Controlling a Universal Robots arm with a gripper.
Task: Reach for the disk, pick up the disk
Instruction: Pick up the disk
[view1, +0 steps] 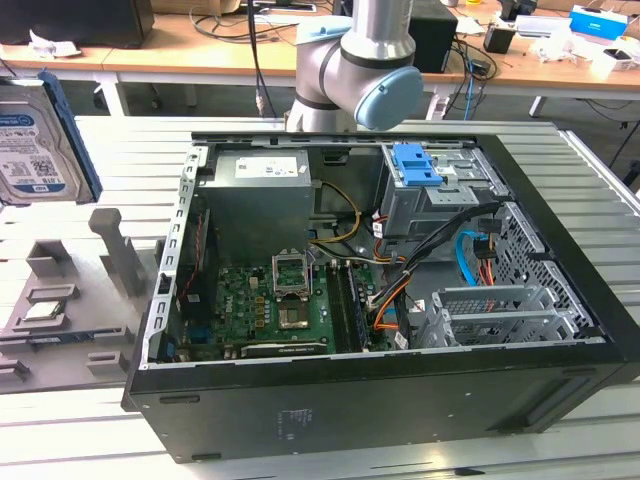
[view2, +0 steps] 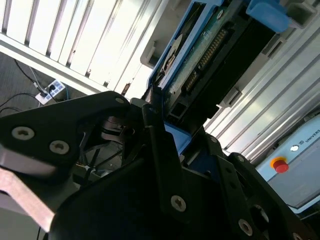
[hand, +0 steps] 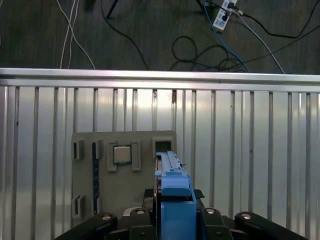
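The disk (view1: 35, 140), silver, white-and-blue label, blue side rails, clamped in gripper (hand: 172, 200)

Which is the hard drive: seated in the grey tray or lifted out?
Lifted out: the hard drive hangs above the grey tray in the exterior view; the gripper clasps its blue rail in the first wrist view.

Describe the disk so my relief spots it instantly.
In the exterior view, go left from the open black computer case to the grey fixture tray. Above it, at that view's left edge, the disk is upright: a flat silver hard drive. Its white-and-blue label and blue side rail distinguish it from the tray's small square silver chip.
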